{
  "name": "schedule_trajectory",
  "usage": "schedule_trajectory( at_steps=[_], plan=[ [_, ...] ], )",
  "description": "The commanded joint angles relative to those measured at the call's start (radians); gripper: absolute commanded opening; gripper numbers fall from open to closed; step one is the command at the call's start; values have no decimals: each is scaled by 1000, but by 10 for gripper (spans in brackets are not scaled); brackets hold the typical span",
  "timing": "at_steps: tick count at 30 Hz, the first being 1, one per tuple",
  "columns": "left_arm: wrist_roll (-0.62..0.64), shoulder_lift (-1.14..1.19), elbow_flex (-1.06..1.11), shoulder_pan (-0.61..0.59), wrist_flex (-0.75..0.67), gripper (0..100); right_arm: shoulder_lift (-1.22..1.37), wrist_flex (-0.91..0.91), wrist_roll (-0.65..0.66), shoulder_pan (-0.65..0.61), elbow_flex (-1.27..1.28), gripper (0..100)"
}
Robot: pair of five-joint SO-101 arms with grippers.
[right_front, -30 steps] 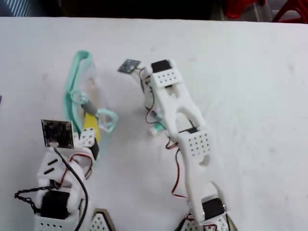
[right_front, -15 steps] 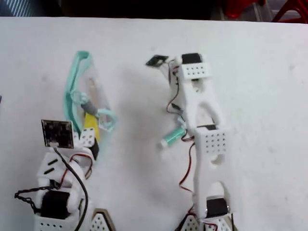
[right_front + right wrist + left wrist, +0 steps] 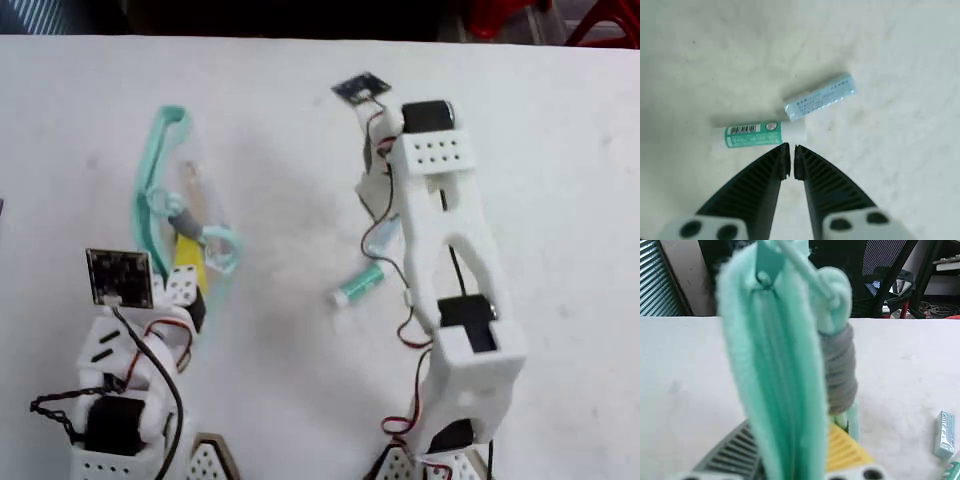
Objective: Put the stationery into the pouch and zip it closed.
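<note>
On the white bench (image 3: 560,150) the mint-edged clear pouch (image 3: 152,185) lies toward 9 o'clock, its long side running from 12 to 6. The left gripper (image 3: 188,268) is clamped on the end of the pouch at 6 o'clock, and in the left wrist view the zipper edge (image 3: 775,390) rises straight up out of it, with a grey-wrapped item (image 3: 840,370) against its side. At 3 o'clock from the pouch, well apart from it, a green and white tube (image 3: 358,285) lies on the bench. A pale blue pack (image 3: 820,97) touches its white end, on the 1 o'clock side. The right gripper (image 3: 790,155) hangs just beside the tube, narrowed to a sliver and holding nothing.
</note>
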Motion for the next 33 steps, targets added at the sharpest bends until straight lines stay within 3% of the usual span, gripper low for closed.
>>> schedule_trajectory(
  at_steps=[1, 7, 12, 17, 21, 33],
  plan=[
    [8, -16, -14, 1, -35, 24, -159, -87, -100, 4, 173, 18],
    [8, -16, -14, 1, -35, 24, -308, -248, -292, -2, 446, 18],
    [9, -16, -14, 1, -34, 24, -352, -286, -578, -19, 522, 28],
    [9, -16, -12, 1, -34, 24, -317, -286, -821, -24, 511, 200],
    [9, -16, -12, 1, -34, 24, -259, -309, -856, -79, 511, 286],
    [9, -16, -12, 2, -34, 24, -18, -456, -858, -48, 509, 207]
  ],
)
